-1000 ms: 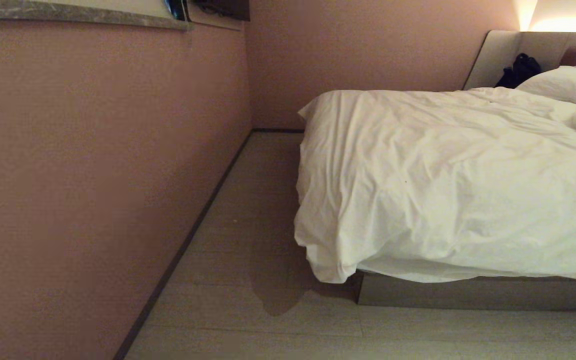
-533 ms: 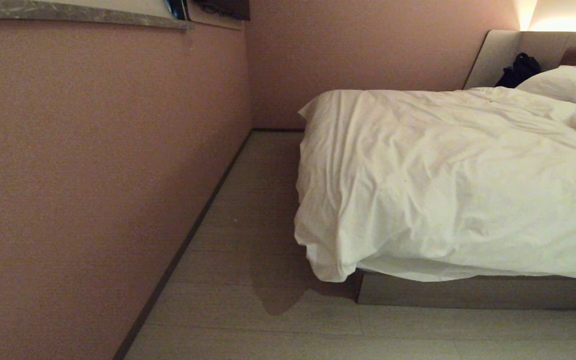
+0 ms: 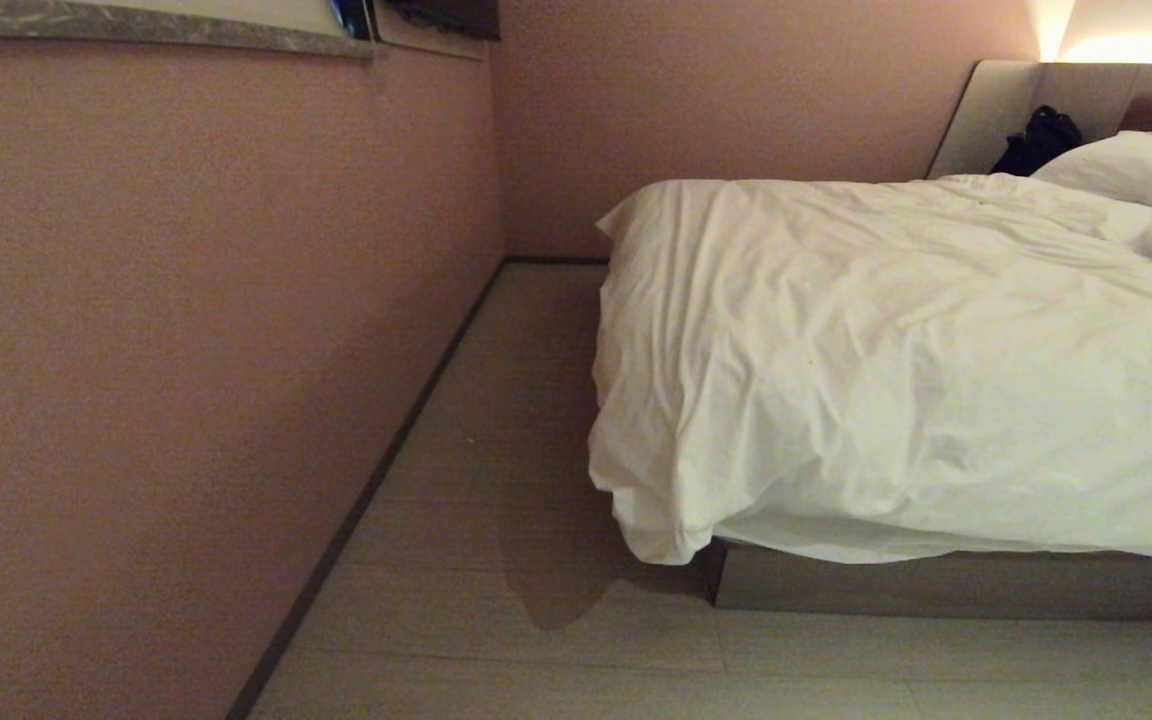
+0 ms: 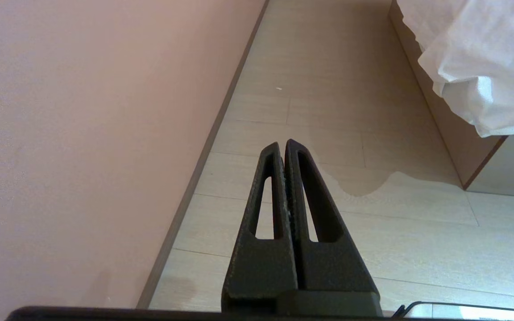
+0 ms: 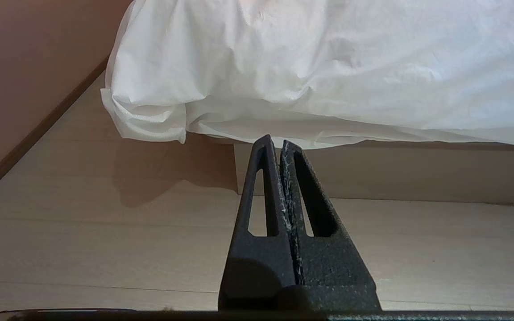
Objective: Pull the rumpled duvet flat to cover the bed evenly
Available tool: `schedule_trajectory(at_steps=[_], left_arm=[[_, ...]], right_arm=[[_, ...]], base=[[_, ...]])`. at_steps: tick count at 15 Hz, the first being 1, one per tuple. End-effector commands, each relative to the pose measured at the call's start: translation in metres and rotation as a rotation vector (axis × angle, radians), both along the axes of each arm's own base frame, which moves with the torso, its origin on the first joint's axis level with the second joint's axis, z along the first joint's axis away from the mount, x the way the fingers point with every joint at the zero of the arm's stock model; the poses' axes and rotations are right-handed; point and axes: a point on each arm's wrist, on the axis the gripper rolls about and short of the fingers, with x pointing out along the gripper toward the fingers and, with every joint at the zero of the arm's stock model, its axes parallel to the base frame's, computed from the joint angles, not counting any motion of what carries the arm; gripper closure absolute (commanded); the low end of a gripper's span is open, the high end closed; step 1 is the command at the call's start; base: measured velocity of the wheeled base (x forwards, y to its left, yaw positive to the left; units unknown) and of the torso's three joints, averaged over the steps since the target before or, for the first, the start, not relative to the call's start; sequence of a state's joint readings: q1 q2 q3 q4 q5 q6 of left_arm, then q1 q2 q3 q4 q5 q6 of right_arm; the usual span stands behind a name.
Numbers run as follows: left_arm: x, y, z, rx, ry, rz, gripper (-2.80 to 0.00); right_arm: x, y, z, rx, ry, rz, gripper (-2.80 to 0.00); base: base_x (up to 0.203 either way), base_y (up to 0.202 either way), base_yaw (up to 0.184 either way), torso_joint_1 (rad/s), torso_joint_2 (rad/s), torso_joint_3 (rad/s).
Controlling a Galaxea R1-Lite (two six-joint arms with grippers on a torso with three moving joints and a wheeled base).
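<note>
Duvet (image 3: 896, 370) rumpled on bed (image 3: 956, 585), overhanging corner.

Wrinkled white duvet (image 3: 896, 380) drapes over the bed (image 3: 936, 585), its corner hanging past the base.

Low bed (image 3: 936, 585) on a pale plank floor (image 3: 536, 660)

A wrinkled white duvet (image 3: 886, 380) lies over the mattress, its corner hanging past the grey-brown base; a white pillow (image 3: 1136, 170) rests near the headboard (image 3: 996, 115).

Duvet (image 3: 896, 370) on bed (image 3: 956, 585), wall (image 3: 186, 350) to its left
</note>
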State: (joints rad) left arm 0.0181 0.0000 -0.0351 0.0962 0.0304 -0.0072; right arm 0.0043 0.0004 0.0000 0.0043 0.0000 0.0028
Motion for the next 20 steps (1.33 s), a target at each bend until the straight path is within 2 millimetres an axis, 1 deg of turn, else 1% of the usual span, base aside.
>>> schedule_trajectory(at_steps=[1, 20], left_arm=[[0.0001, 0.0000, 0.0000, 0.000, 0.002, 0.001, 0.00], [0.0001, 0.0000, 0.0000, 0.000, 0.002, 0.001, 0.00]], right_arm=[[0.0000, 0.0000, 0.0000, 0.000, 0.000, 0.000, 0.00], [0.0000, 0.0000, 0.0000, 0.002, 0.000, -0.001, 0.00]], base=[[0.000, 0.000, 0.000, 0.000, 0.00, 0.000], [0.000, 0.000, 0.000, 0.000, 0.00, 0.000]])
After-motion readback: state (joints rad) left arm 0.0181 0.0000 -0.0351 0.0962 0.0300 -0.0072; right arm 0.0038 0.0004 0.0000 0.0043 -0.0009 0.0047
